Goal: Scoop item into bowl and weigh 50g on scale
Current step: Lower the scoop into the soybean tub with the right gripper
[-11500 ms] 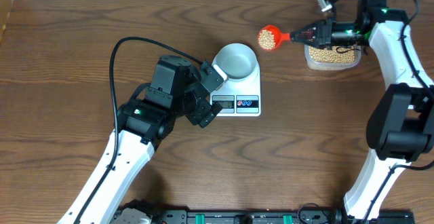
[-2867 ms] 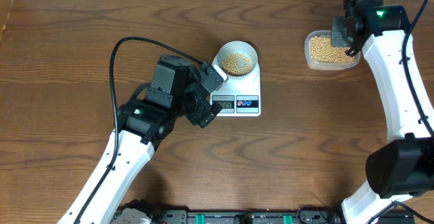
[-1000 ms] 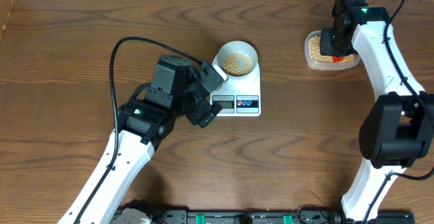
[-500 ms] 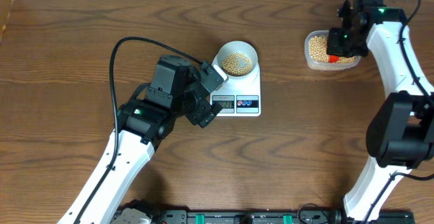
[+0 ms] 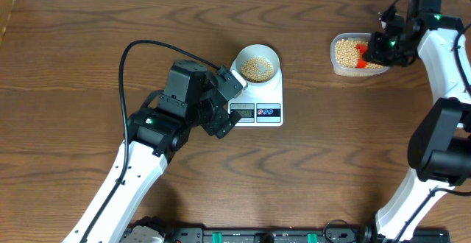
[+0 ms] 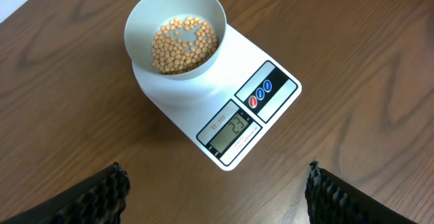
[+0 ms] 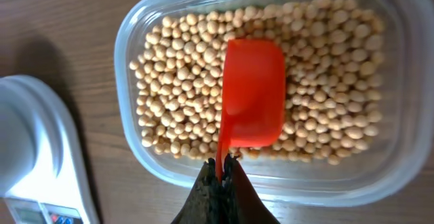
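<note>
- The left tool [image 6: 215,193] hangs above the desk [image 5: 331,162] at the left side of the scale [image 6: 234,64]. Its two fingers are spread wide apart and hold nothing.
- The scale lies flat on the desk, close to the middle of it in the overhead view. Its near edge carries a grey display [image 6: 229,130], whose digits look like 23. Just beside the display are three round buttons [image 6: 253,101], one red and two blue.
- The bowl [image 6: 142,20] stands upright at the far end of the scale platform, touching it.
- A shallow layer of beans [image 6: 180,44] covers the bottom of the bowl. The layer lies well below the rim.
- A clear plastic tub [image 7: 123,61] stands at the far right of the desk, well apart from the scale. More beans fill most of its floor.
- The right tool [image 7: 218,182] is over the tub. Its fingers are pressed together on the thin handle of an orange-red scoop [image 7: 252,91].
- The cup of the scoop lies on the beans inside the tub, near the middle of it. Whether the cup holds any beans cannot be told from these views.
</note>
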Controlling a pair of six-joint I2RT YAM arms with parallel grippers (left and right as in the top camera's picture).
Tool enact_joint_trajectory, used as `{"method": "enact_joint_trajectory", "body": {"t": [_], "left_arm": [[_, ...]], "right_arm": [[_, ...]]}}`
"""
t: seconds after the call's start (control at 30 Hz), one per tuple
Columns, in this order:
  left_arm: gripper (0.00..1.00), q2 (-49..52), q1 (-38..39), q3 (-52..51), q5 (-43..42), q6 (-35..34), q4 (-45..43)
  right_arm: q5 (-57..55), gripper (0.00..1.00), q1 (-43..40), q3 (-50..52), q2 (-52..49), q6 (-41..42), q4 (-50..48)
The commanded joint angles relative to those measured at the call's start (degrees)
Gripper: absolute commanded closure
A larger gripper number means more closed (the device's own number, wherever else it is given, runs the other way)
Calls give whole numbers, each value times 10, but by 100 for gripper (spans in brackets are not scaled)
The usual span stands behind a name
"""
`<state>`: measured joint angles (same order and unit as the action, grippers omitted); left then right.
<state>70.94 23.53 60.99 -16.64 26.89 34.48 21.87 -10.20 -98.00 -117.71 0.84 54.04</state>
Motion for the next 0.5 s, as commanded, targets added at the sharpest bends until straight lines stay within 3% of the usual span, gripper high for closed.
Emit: {"method": "enact_joint_trajectory", "body": {"t": [0.0,0.47], "left_arm": [[14,-2,-1,1,-7,5,0],[14,-2,-1,1,-7,5,0]], "right_arm": [[69,99,-5,24,-3,-14,-3],[157,99,-26,41,-3,-18,-21]]}}
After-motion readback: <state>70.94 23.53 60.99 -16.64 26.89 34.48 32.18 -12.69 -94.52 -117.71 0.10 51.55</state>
